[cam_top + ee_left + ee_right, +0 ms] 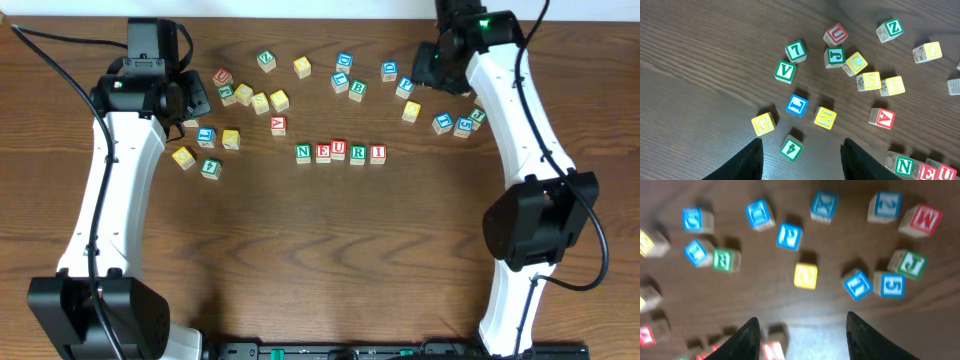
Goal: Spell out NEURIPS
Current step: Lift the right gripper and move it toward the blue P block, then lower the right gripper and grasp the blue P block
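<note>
Left fingers [801, 145] are spread roughly halfway with nothing in them. A green 4 cube [790, 148] shows in the gap, just lying on the bench [320, 250], not gripped. Right fingers [801, 320] are parted about the same and empty too, hanging over the scatter on my right. That wrist view is pretty blurry, but I think the blue cube [789, 236] ahead of them reads P, with a yellow cube [805, 275] a bit nearer. The NEURI row [339, 151] sits mid-bench, five cubes side by side. The yellow S cube [870, 81] is in the loose cluster on my left.
</note>
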Controlling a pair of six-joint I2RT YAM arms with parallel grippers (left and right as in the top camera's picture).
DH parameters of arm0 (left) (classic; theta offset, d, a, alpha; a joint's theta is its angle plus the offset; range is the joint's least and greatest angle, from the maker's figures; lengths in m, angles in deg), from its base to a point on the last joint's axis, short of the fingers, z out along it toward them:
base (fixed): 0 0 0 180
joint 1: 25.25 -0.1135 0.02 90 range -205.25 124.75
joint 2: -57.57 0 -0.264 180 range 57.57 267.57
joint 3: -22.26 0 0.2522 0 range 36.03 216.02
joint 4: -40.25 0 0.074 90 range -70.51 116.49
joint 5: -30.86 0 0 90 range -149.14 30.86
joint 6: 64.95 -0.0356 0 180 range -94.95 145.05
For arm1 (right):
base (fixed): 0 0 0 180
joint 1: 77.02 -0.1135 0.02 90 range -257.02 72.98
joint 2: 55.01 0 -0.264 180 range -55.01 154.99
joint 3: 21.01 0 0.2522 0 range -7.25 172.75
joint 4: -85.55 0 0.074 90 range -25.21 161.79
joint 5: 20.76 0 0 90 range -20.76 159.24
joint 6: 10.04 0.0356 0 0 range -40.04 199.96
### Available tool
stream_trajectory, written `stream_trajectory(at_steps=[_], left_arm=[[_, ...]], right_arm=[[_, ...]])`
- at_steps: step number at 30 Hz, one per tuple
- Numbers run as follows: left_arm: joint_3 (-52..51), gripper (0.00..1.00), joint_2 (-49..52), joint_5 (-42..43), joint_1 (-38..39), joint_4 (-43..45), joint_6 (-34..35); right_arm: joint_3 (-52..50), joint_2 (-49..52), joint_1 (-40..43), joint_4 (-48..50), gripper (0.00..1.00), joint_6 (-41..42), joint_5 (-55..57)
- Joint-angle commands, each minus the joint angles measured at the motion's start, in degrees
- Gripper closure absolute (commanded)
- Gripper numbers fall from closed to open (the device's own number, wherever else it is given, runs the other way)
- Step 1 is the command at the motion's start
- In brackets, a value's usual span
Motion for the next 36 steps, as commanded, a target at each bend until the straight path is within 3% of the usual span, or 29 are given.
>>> stream_trajectory(at_steps=[1, 6, 17, 36], left_arm=[[0.0, 0.5, -0.2, -0.3, -0.2, -0.1, 0.3], [0.0, 0.5, -0.2, -0.3, -0.2, -0.1, 0.3], [0.0, 0.5, -0.2, -0.3, -0.2, -0.1, 0.3], [0.0, 0.5, -0.2, -0.3, -0.2, -0.2, 0.3]], right_arm=[[0.9, 2.9, -0.3, 2.7, 0.49, 4.4, 0.5], [0.9, 7.1, -0.4, 7.3, 0.46, 9.7, 1.9], [0.9, 15.0, -0.4, 19.2, 0.44, 9.8, 1.9], [0.8, 20.7, -0.3, 21.5, 0.48, 7.6, 2.6]])
